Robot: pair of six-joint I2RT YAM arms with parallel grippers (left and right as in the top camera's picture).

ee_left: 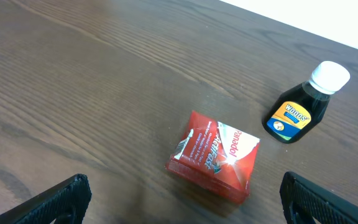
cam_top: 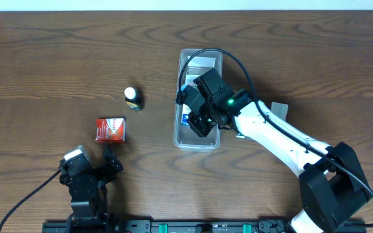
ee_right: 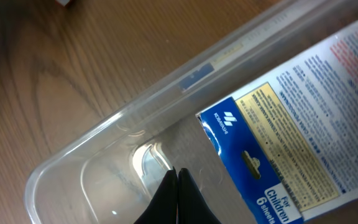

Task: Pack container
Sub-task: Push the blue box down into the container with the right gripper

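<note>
Container [cam_top: 199,144]: mid-counter, directly beneath the right claw [ee_right: 178,177], whose tips hang inside it beside a blue box [ee_right: 278,155].
Long axis: runs from the robot's side toward the far edge; opening faces up.
Right claw: pressed together, holding nothing.
Left claw [ee_left: 185,186]: spread wide.

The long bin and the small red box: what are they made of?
The bin looks like clear glossy plastic: the wooden table shows through its wall. The red box seems printed cardboard, slightly shiny, judging by its crisp folded edges.
</note>
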